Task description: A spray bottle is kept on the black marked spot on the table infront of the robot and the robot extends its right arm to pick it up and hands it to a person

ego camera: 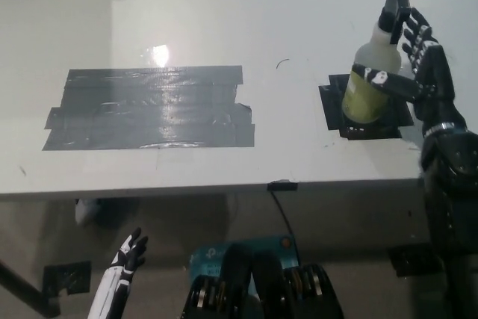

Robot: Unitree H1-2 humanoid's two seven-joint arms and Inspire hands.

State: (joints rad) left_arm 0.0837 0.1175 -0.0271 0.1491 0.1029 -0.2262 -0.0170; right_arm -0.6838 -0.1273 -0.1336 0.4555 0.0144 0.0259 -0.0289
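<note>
On the white table (pixel 224 5) I see first the big patch of grey tape (pixel 149 107), which has no part in my step, and then the small black marked spot (pixel 334 102) at the right side, where the spray bottle (pixel 370 84) stands upright. My right hand (pixel 417 72) is at the bottle's right side, with one finger across the front of the body and the other fingers (pixel 418 35) spread up beside the nozzle, so I judge the hand is apart and around the bottle but not yet clamped on it (I cannot tell if the palm touches it). To do this step well I would close the fingers slowly on the wide yellow part of the body, not on the narrow neck, because the bottle is tall and could tip if it is pushed from one side only. I would lift only when the grip is firm on both sides. My left hand (pixel 123 268) rests low below the table edge, its fingers apart, holding nothing.
</note>
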